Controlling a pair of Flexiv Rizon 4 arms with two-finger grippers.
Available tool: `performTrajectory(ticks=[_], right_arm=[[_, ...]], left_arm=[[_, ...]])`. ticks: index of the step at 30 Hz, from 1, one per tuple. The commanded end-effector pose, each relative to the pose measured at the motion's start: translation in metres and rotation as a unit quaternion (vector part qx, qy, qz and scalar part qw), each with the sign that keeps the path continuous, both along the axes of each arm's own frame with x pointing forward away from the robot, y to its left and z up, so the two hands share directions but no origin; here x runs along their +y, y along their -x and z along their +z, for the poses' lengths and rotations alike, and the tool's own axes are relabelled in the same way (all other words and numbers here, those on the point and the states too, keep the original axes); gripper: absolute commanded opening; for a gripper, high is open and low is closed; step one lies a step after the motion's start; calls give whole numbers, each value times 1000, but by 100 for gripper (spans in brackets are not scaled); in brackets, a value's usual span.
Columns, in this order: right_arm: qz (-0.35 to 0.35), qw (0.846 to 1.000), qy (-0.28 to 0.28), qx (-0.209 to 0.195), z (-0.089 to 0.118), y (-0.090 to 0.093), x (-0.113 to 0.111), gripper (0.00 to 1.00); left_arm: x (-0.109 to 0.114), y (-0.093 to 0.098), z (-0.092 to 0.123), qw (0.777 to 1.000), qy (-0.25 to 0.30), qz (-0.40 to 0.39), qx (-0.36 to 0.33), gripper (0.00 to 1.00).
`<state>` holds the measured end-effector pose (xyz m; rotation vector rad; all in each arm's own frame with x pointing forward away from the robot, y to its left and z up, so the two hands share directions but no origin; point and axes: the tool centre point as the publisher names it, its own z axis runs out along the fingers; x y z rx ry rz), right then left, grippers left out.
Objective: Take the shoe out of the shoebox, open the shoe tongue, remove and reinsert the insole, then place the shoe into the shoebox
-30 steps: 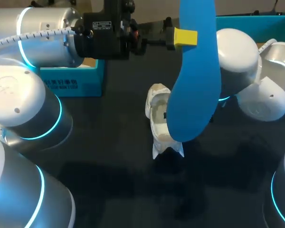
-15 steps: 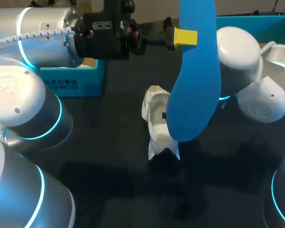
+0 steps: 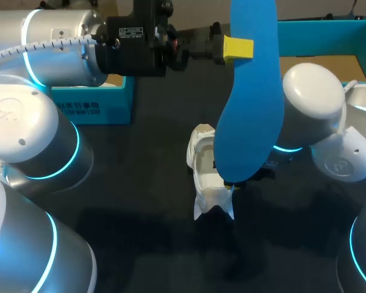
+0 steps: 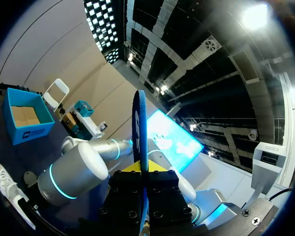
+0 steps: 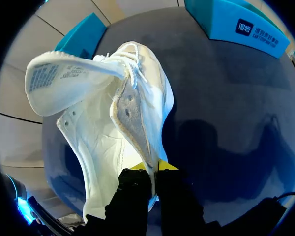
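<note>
The left arm (image 3: 24, 134) and right arm (image 3: 314, 97) are rounded silver-white housings ringed with glowing cyan bands (image 3: 77, 146). A ribbed pale cable (image 3: 49, 44) runs along the left arm to a black wrist block (image 3: 137, 43); the left gripper (image 3: 241, 47) has bright yellow tips.

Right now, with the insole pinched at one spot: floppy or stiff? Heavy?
Probably semi-stiff: clamped in the left gripper, the insole runs nearly straight edge-on in the left wrist view, with no droop. Likely light: it looks thin, and one small pinch holds it. Being so thin, it may flex when pressed into the shoe.
</note>
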<state>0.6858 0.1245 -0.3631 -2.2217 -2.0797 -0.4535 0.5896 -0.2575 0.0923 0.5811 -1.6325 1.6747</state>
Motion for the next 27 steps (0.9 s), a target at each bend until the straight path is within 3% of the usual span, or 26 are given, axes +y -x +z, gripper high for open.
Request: performTrajectory(ticks=[1,20,21,22,23,24,25,27], right_arm=[[-4,1000,1,-7,-2,2,5,0],[7,1000,8,-6,-29,0,9,0],[7,1000,6,-5,-29,0,9,5],[8,1000,5,-4,-28,1,9,34],[8,1000,4,-4,-26,1,9,50],[9,1000,1,-3,-24,1,8,86],[9,1000,1,-3,-22,1,8,100],[8,1000,0,-3,-18,2,7,100]], left_arm=[[-2,1,-1,1000,0,2,1,0],[-2,1,-1,1000,0,2,1,0],[-2,1,-1,1000,0,2,1,0],[-2,1,-1,1000,0,2,1,0],[-2,1,-1,1000,0,2,1,0],[-2,1,-1,1000,0,2,1,0],[-2,1,-1,1000,0,2,1,0],[-2,1,-1,1000,0,2,1,0]])
